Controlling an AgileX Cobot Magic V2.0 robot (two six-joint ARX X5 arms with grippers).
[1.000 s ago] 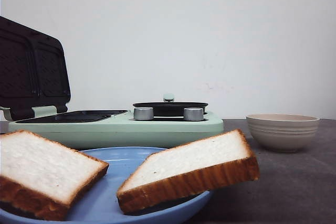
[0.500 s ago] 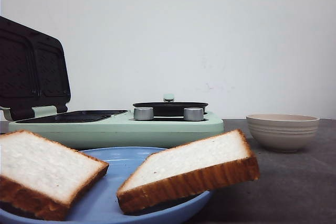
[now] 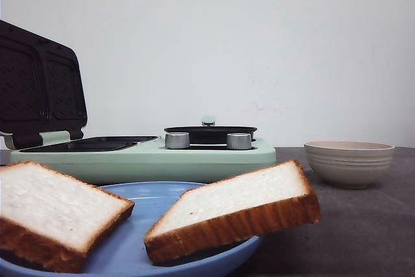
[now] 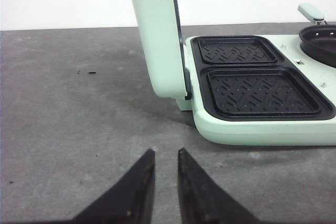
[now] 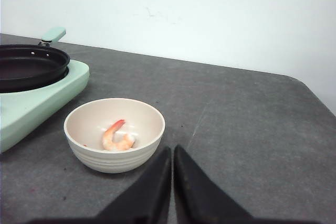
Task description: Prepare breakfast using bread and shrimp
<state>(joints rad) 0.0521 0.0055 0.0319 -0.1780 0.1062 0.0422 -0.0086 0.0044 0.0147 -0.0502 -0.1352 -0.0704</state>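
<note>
Task not started. Bread (image 3: 233, 209) on plate (image 3: 152, 199), near. Shrimp (image 5: 116, 137) in bowl (image 5: 114, 156), right. Grill plates (image 4: 260, 77) bare. Left gripper (image 4: 164, 161) slightly parted, empty; right gripper (image 5: 172, 156) closed, empty.

Dark grey matte worktop (image 3: 363, 231), a few small crumbs and faint scuffs on it. Directly on it: blue plate (image 3: 149, 199) at 6 o'clock nearest the camera, mint cooker (image 3: 142, 157) behind it at 12, beige ribbed bowl (image 3: 349, 162) at 3 o'clock, apart from the cooker.
</note>
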